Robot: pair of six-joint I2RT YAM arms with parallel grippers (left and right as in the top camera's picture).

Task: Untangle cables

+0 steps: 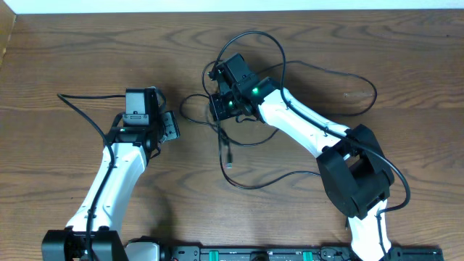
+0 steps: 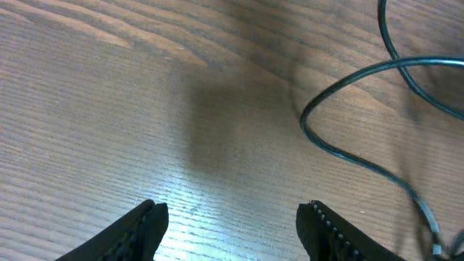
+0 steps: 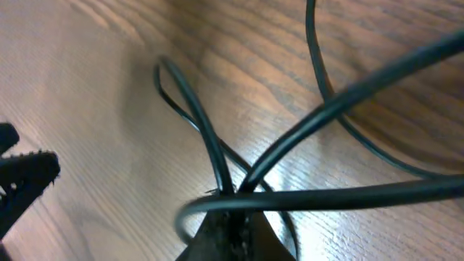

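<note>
Thin black cables (image 1: 270, 59) lie tangled on the wooden table around my right gripper (image 1: 218, 109). One strand hangs down to a small plug (image 1: 228, 155), and another loops wide to the right (image 1: 373, 94). In the right wrist view my right gripper (image 3: 235, 217) is shut on crossing black cables (image 3: 210, 145). My left gripper (image 1: 168, 127) is open and empty, just left of the tangle. In the left wrist view its jaws (image 2: 233, 212) hover over bare wood, with a cable loop (image 2: 330, 148) to the right. No white cable shows.
The left arm's own thicker black wire (image 1: 76, 104) trails at the left. A black rail (image 1: 290, 254) runs along the table's front edge. A pale wall strip (image 1: 232, 6) borders the far edge. The left gripper's toothed finger (image 3: 25, 172) shows in the right wrist view.
</note>
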